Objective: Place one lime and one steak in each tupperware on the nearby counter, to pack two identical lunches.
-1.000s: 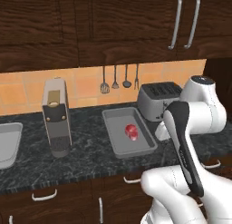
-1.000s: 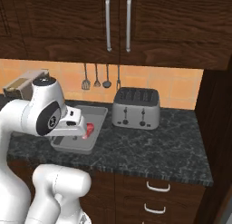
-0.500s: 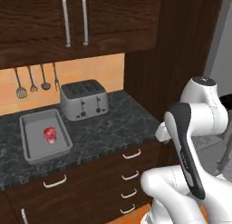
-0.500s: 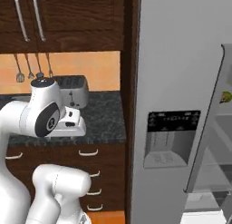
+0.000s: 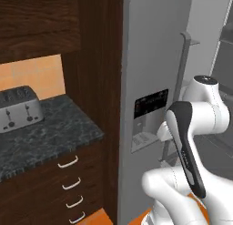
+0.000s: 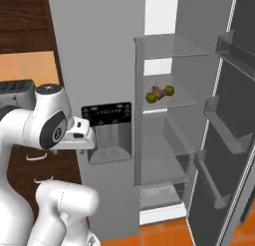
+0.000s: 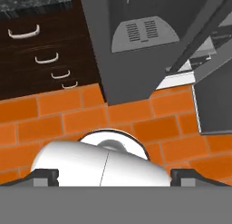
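The robot stood facing the fridge (image 6: 94, 56), whose right-hand door (image 6: 234, 140) hung wide open, and that seemed to be the point of being there: on a middle shelf (image 6: 164, 101) lay two limes (image 6: 151, 97) with a small reddish steak (image 6: 160, 91) between them, close together, waiting to be fetched. The gripper (image 7: 113, 175) was spread wide with nothing between its fingers, pointed down at the orange brick floor (image 7: 136, 119) beside the drawers (image 7: 41, 46). I would say the arm was tucked in like that simply for travelling, with no reach yet begun.

The counter (image 5: 41, 137) with the toaster (image 5: 18, 110) sat off to the left, right next to the fridge.

A moment earlier the base cameras had looked straight at that counter, with a tray beside the toaster and something red already in it. The whole view had since swung right, so the base had turned; the things themselves had not shifted. The tray had passed out of the picture.
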{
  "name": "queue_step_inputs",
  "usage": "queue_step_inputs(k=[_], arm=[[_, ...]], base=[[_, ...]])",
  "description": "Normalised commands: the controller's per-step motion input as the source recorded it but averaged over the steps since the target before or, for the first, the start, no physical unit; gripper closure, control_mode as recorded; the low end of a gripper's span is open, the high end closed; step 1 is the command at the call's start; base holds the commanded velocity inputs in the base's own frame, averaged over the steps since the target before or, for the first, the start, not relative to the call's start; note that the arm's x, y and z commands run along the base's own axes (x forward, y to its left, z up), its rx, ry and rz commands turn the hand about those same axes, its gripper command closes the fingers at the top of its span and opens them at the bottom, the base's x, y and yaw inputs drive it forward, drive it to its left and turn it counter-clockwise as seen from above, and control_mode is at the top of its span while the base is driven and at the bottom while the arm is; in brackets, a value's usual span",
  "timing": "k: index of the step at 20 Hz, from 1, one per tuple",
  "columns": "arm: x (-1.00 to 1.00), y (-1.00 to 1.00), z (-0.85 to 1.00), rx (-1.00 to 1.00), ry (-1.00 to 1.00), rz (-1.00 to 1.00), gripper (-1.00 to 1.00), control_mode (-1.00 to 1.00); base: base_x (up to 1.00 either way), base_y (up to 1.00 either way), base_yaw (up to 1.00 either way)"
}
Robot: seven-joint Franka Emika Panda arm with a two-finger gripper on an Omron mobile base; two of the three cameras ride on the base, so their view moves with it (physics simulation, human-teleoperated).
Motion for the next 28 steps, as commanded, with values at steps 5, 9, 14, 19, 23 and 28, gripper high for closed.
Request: queue_step_inputs(k=[5,9,14,19,23,28], arm=[[0.0,0.0,0.0,0.0,0.0,0.0,-1.0,1.0],[0.0,0.0,0.0,0.0,0.0,0.0,-1.0,1.0],[0.0,0.0,0.0,0.0,0.0,0.0,-1.0,1.0],[0.0,0.0,0.0,0.0,0.0,0.0,-1.0,1.0],[0.0,0.0,0.0,0.0,0.0,0.0,-1.0,1.0],[0.0,0.0,0.0,0.0,0.0,0.0,-1.0,1.0]], base=[[0.5,-0.87,0.31],[0.7,-0.76,0.43],[0.31,-0.74,0.16],[0.15,-0.17,0.11],[0.47,-0.01,0.04],[0.36,-0.26,0.09]])
